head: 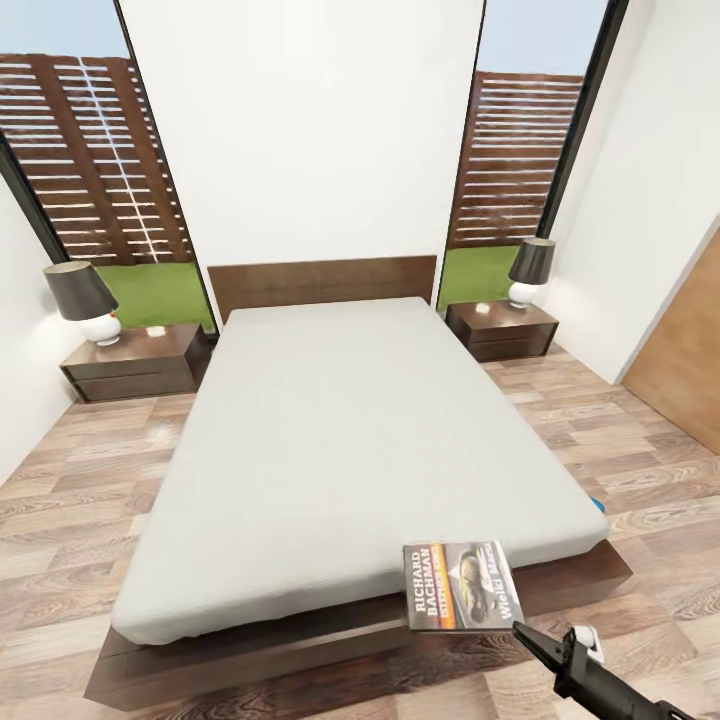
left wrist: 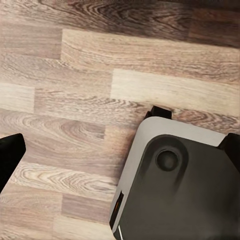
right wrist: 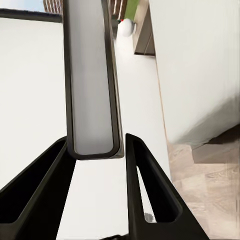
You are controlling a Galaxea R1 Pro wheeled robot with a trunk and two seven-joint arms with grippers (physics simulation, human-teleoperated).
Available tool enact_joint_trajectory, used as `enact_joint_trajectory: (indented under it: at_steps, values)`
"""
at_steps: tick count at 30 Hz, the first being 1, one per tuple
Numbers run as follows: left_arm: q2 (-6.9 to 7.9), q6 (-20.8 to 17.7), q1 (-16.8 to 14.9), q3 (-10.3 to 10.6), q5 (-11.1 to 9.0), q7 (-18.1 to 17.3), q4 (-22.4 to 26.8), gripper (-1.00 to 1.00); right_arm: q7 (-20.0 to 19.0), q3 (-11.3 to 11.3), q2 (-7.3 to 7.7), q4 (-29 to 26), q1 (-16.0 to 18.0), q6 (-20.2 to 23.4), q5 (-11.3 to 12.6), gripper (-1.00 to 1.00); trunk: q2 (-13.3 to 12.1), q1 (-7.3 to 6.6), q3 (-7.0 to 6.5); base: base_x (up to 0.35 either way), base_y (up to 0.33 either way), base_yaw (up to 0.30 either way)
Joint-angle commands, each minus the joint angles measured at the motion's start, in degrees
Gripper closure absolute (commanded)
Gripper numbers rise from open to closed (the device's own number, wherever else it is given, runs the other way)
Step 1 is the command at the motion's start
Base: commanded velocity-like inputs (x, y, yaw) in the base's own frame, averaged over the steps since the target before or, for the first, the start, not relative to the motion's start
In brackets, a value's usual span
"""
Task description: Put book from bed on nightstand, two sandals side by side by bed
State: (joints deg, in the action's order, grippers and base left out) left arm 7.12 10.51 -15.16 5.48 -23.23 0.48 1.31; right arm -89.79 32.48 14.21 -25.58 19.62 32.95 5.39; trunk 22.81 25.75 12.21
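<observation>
The book [head: 462,585], dark with an orange band, is at the foot corner of the bed [head: 350,450], sticking out past the off-white mattress edge. My right gripper [head: 520,628] reaches up from the lower right and meets the book's near corner. In the right wrist view the book [right wrist: 92,85] is edge-on between the two black fingers [right wrist: 150,190], which press against both its faces. A sliver of a blue sandal [head: 597,503] peeks out beside the bed's right side. My left gripper [left wrist: 122,147] hangs open over the wood floor.
A nightstand [head: 135,365] with a lamp [head: 85,300] stands left of the headboard, and another nightstand [head: 503,328] with a lamp [head: 530,270] on the right. A wooden door [head: 690,340] is on the right wall. My own grey base [left wrist: 185,185] is below the left gripper.
</observation>
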Motion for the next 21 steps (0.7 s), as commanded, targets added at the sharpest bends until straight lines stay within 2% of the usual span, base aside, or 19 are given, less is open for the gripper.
enact_joint_trajectory:
  at_steps: [1,8,21]
  values:
    - [0.00,0.18,-0.04,0.49,-0.43,0.05,-0.05,-1.00,-0.21,0.19,0.31,0.03,-0.13,0.49,-0.07,1.00,0.11,0.03,0.10,0.000,0.000,0.000]
    - [0.00,0.19,-0.04,0.49,-0.44,0.05,-0.10,-1.00,-0.21,0.72,1.46,0.15,-2.44,0.25,-0.10,1.00,0.11,0.03,0.10,0.000,0.000,0.000]
    - [0.00,0.17,-0.04,0.53,-0.42,0.05,-0.11,-1.00,-0.21,0.94,1.70,0.18,-3.65,0.09,-0.02,1.00,0.11,0.03,-0.47,0.000,0.000,-0.061]
